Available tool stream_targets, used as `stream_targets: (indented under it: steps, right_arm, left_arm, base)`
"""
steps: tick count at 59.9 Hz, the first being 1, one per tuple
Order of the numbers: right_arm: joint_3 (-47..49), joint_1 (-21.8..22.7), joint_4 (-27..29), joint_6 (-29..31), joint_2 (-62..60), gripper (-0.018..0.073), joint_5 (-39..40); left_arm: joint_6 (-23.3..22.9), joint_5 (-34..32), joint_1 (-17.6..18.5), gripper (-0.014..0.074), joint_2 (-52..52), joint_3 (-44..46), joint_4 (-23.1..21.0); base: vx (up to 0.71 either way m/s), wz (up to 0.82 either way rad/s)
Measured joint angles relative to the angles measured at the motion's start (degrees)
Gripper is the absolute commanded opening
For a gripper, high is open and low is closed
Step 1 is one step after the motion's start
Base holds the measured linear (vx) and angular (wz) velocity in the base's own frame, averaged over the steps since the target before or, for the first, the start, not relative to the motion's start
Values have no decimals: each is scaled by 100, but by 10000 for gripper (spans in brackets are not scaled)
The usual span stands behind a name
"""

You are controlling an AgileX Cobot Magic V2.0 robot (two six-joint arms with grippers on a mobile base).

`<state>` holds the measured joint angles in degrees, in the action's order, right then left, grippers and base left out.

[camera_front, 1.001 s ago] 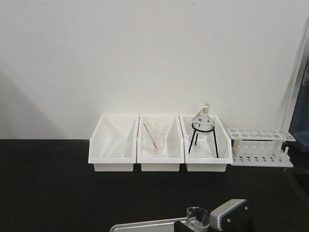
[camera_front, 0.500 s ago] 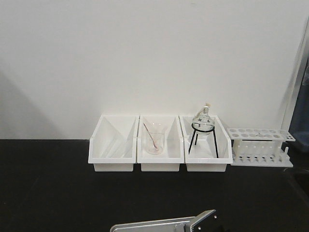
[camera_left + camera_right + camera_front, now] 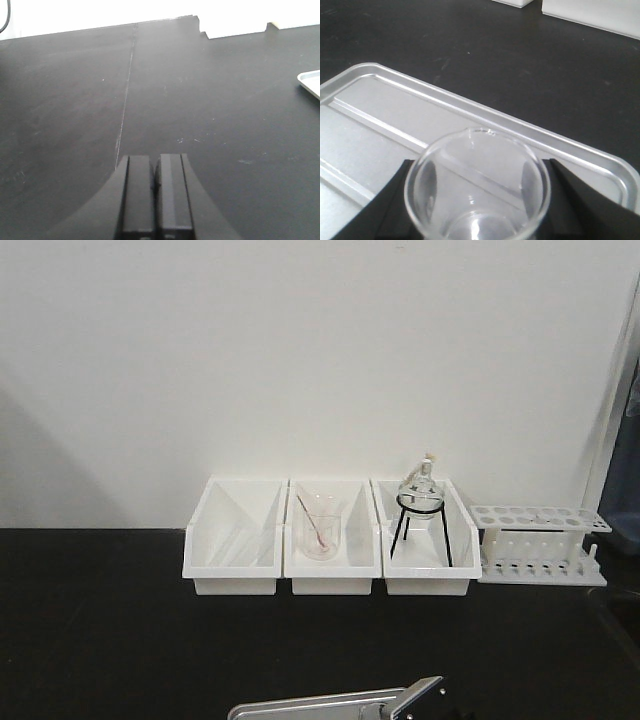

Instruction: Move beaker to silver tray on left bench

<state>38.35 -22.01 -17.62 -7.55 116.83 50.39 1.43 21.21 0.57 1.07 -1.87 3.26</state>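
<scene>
In the right wrist view the small clear beaker (image 3: 477, 192) stands upright between two black fingers (image 3: 395, 200), which press its sides: my right gripper (image 3: 478, 167) is shut on it. The beaker is over the silver tray (image 3: 395, 115), near the tray's far rim; whether its base touches the floor is hidden. In the front view the silver tray (image 3: 310, 707) lies at the bottom edge on the black bench worktop (image 3: 100, 640), with a grey piece of the right arm (image 3: 422, 692) beside it. My left gripper (image 3: 155, 165) is shut and empty above bare worktop, the tray's corner (image 3: 311, 81) to its right.
Three white bins (image 3: 232, 540) line the back wall; the middle one holds a beaker with a pink rod (image 3: 320, 528), the right one a flask on a black tripod (image 3: 420, 510). A white test-tube rack (image 3: 540, 545) stands at the far right.
The right gripper with the beaker has dropped below the front view's bottom edge; a second ago both showed above the tray. Only a grey arm part remains visible there.
</scene>
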Motion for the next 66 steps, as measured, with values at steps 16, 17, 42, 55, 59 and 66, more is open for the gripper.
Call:
stream_targets:
  steps: [16, 17, 42, 55, 59, 66]
  right_arm:
    - [0, 0, 0, 0, 0, 688, 27]
    - [0, 0, 0, -5, -7, 696, 35]
    - [0, 0, 5, -314, -2478, 372, -941]
    - [-24, 0, 18, -754, -4619, -17, -3932]
    - [-28, 0, 24, -765, -5267, -17, -4861]
    - [-34, 5, 24, -765, -6109, -15, -5956]
  left_arm:
    - [0, 0, 0, 1, 0, 0, 0]
    - [0, 0, 0, 1, 0, 0, 0]
    - [0, 0, 0, 1, 0, 0, 0]
    - [0, 0, 0, 1, 0, 0, 0]
    - [0, 0, 0, 1, 0, 0, 0]
    - [0, 0, 0, 1, 0, 0, 0]
  base:
    - [0, 0]
    - [0, 0]
    - [0, 0]
    - [0, 0]
    - [0, 0]
    - [0, 0]
